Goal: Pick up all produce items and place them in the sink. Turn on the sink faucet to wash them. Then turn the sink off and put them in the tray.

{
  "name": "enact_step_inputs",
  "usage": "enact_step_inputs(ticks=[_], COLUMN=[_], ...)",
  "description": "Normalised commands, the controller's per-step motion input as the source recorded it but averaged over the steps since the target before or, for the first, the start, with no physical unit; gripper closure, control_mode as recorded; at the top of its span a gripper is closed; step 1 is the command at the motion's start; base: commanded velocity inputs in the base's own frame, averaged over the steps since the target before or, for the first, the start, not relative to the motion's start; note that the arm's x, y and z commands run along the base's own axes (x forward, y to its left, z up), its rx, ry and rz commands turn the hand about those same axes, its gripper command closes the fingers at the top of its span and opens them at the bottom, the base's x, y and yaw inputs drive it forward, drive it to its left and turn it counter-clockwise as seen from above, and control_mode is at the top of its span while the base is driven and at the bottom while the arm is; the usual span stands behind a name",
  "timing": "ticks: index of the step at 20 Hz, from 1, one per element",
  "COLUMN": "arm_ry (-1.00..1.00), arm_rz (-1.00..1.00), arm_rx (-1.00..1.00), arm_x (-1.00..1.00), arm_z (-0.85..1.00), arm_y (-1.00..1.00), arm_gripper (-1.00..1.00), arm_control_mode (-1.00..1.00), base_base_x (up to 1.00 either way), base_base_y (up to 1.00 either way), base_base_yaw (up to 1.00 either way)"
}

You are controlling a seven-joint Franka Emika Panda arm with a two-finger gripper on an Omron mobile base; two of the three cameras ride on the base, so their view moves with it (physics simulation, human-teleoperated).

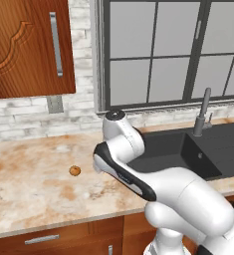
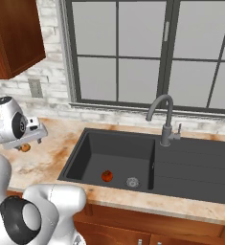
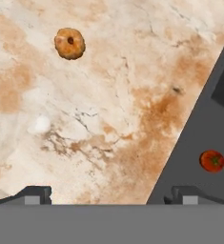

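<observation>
A small orange-tan produce ball [image 1: 74, 171] lies on the marble counter left of the sink [image 1: 163, 144]; it also shows in the hand view as the orange-tan ball [image 3: 69, 43], well ahead of the fingers. The red tomato [image 2: 106, 176] rests on the floor of the dark sink basin [image 2: 92, 153] near the round drain [image 2: 132, 182]; the hand view catches the tomato [image 3: 212, 160] at its right. My gripper [image 3: 111, 194] hovers over the counter by the sink's left rim, open, with nothing between the fingertips [image 3: 35, 193]. The faucet [image 2: 164, 119] stands behind the basin. The tray is out of view.
A brown wall cabinet [image 1: 29, 45] hangs at upper left, with an outlet [image 1: 54, 103] below it on the brick wall. A large window [image 2: 157, 52] runs behind the sink. The ribbed drainboard [image 2: 195, 162] lies right of the basin. My white arm [image 1: 138, 169] crosses the counter's front.
</observation>
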Motion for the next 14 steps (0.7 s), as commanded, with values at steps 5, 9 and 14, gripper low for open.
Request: enact_step_inputs(ticks=[5,9,14], arm_ry=[0.19,0.10,0.03], arm_rz=[0.01,0.00,0.00], arm_rx=[0.02,0.00,-0.01], arm_x=[0.01,0.02,0.15], arm_z=[-0.17,-0.16,-0.04], arm_y=[0.72,0.67,0.43], arm_gripper=[-1.00,-1.00,-1.00], arm_control_mode=[-1.00,-1.00,-1.00], base_base_x=[0.00,0.00,0.00], base_base_y=[0.00,0.00,0.00], base_base_yaw=[0.00,0.00,0.00])
